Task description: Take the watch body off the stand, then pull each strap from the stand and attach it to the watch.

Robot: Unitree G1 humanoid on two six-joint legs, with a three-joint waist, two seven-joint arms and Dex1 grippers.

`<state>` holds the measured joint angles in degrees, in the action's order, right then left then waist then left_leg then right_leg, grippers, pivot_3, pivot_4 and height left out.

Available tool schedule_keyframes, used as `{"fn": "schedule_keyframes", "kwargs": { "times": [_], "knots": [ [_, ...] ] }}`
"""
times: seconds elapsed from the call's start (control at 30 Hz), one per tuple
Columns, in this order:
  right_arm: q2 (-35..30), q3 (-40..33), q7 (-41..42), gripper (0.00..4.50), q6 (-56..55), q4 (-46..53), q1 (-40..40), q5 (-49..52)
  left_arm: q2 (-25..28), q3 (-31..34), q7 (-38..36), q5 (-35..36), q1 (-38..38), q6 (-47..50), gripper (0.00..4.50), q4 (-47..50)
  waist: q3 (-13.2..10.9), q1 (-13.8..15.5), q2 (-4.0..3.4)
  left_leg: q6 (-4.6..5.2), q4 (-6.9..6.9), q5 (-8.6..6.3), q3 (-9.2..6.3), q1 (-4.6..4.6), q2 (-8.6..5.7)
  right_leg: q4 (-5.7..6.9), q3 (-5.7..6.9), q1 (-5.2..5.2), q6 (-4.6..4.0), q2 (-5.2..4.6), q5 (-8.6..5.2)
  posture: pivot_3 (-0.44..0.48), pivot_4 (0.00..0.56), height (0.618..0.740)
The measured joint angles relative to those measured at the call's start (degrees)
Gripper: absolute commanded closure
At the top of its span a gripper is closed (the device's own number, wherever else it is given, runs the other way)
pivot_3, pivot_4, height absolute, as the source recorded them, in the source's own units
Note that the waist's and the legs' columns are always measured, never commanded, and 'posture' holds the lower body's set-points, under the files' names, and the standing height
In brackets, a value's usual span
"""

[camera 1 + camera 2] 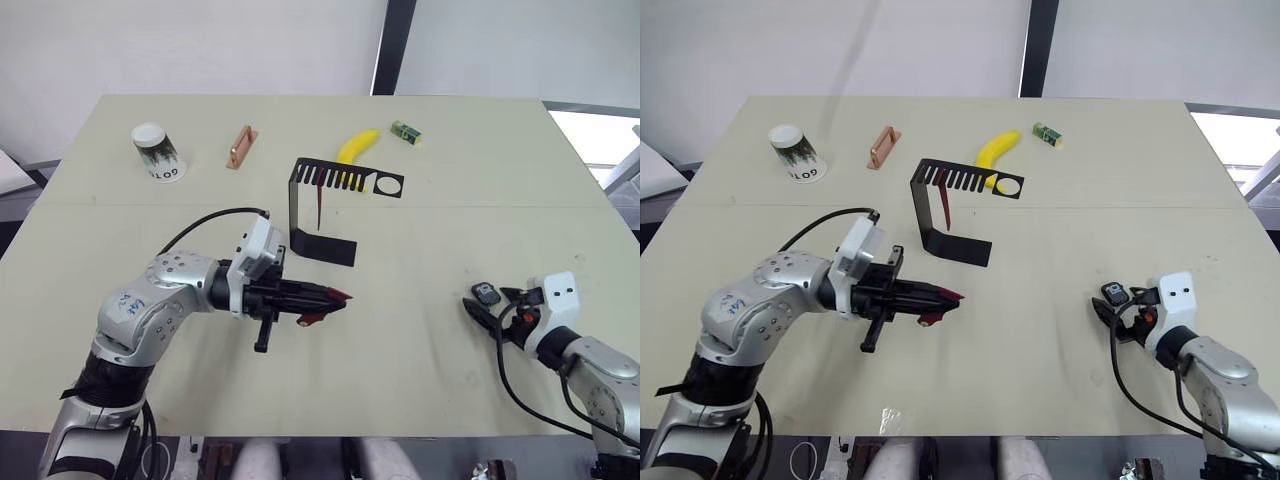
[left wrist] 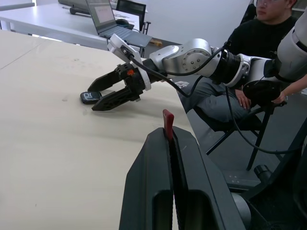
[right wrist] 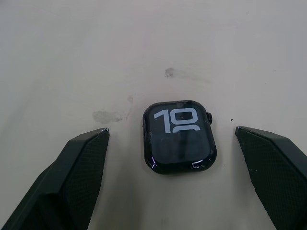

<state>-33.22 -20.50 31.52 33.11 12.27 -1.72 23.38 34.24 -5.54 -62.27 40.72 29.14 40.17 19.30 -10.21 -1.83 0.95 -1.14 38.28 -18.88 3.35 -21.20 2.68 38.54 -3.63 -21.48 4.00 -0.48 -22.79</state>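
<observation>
The black stand (image 1: 303, 203) stands at mid-table. One maroon strap (image 1: 319, 205) hangs from its slotted top arm. My left gripper (image 1: 340, 298) hovers in front of the stand, shut on the other strap (image 2: 167, 123), whose red end pokes out past the fingertips. The watch body (image 3: 179, 136) lies face up on the table at the right, also seen as a small dark case (image 1: 486, 293). My right gripper (image 3: 171, 130) is open, one finger on each side of the watch, not touching it.
At the back of the table are a paper cup (image 1: 157, 152), a copper-coloured bar (image 1: 240, 147), a banana (image 1: 357, 146) and a small green box (image 1: 406, 131). A seated person (image 2: 268, 33) is beyond the table's near edge.
</observation>
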Motion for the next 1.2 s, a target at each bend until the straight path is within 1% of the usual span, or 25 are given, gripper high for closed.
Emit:
{"fn": "schedule_keyframes", "kwargs": {
  "times": [0.1,0.53,0.57,0.6,0.63,0.67,0.77,0.87,1.03,1.2],
  "knots": [
    [0.0,0.0,-0.8,1.30,0.8,0.3,0.2,0.0,-0.1,0.0,0.2,0.0,0.1,0.0,4.50,-0.1,0.0,0.0,0.00,0.00,0.00,0.00,0.00,0.00,0.01,0.01,0.00,0.00,0.00,0.01,0.00,0.000,0.150,0.740],
    [1.1,0.1,-1.9,1.30,2.2,1.2,0.6,0.1,-0.2,0.0,0.6,0.0,1.4,0.2,4.50,-0.2,0.0,0.0,0.01,0.00,0.02,0.00,0.00,0.00,0.00,0.02,0.00,0.00,0.00,0.00,0.00,0.000,0.150,0.740],
    [1.1,0.1,-2.0,1.84,2.2,1.2,0.6,0.1,-0.2,0.0,0.6,0.0,1.4,0.2,4.50,-0.2,0.0,0.0,0.02,0.00,0.02,0.00,0.00,0.00,0.00,0.02,0.00,0.00,0.00,0.00,0.00,0.000,0.150,0.740],
    [1.1,0.1,-2.2,2.06,2.2,1.2,0.7,0.0,-0.2,0.0,0.6,0.0,1.4,0.4,4.50,-0.2,0.0,0.0,0.01,0.00,0.02,0.00,0.00,0.00,0.00,0.03,0.00,0.00,0.00,0.00,0.00,0.000,0.150,0.740],
    [1.1,0.1,-2.3,2.58,2.2,1.2,0.7,0.0,-0.3,0.0,0.7,0.0,1.4,0.4,4.50,-0.2,0.0,0.0,0.01,0.00,0.02,0.00,0.00,0.01,0.00,0.04,0.00,0.00,0.00,0.00,0.00,0.000,0.150,0.740],
    [1.2,0.1,-2.3,2.99,2.2,1.2,0.8,0.0,-0.3,0.0,0.7,0.0,1.4,0.4,4.50,-0.2,0.0,0.0,0.01,0.00,0.01,0.00,0.00,0.00,0.00,0.04,0.00,-0.01,0.00,0.00,0.00,0.000,0.150,0.740],
    [1.6,0.1,-2.3,2.99,2.3,1.2,0.8,0.3,-0.3,0.0,0.7,0.1,1.4,0.4,4.50,-0.3,0.0,0.0,0.01,0.00,0.02,0.00,0.00,0.00,0.00,0.04,0.00,-0.01,0.00,0.00,0.00,0.000,0.150,0.740],
    [1.4,0.0,-2.3,2.99,4.8,3.1,0.8,1.7,-0.3,0.2,0.8,0.1,1.4,0.5,4.50,-0.3,0.0,0.0,0.01,0.00,0.02,0.00,-0.01,-0.01,0.00,0.07,0.00,-0.03,0.00,0.00,0.00,0.000,0.150,0.740],
    [-1.3,-0.3,-2.1,2.99,9.2,6.3,1.7,5.0,0.0,1.1,0.8,0.3,1.0,0.5,4.50,-0.2,0.0,0.1,0.01,0.00,0.02,0.00,-0.02,-0.02,-0.01,0.07,0.01,-0.03,0.00,-0.02,0.00,0.000,0.150,0.740],
    [-3.8,-0.3,-1.0,2.99,11.2,6.6,1.8,6.5,-0.1,1.1,0.9,0.3,0.6,0.5,4.50,-0.2,0.0,0.1,0.01,0.00,0.02,0.00,-0.01,-0.04,-0.02,0.04,0.01,-0.03,0.00,-0.02,0.00,0.000,0.150,0.740]
  ]
}}
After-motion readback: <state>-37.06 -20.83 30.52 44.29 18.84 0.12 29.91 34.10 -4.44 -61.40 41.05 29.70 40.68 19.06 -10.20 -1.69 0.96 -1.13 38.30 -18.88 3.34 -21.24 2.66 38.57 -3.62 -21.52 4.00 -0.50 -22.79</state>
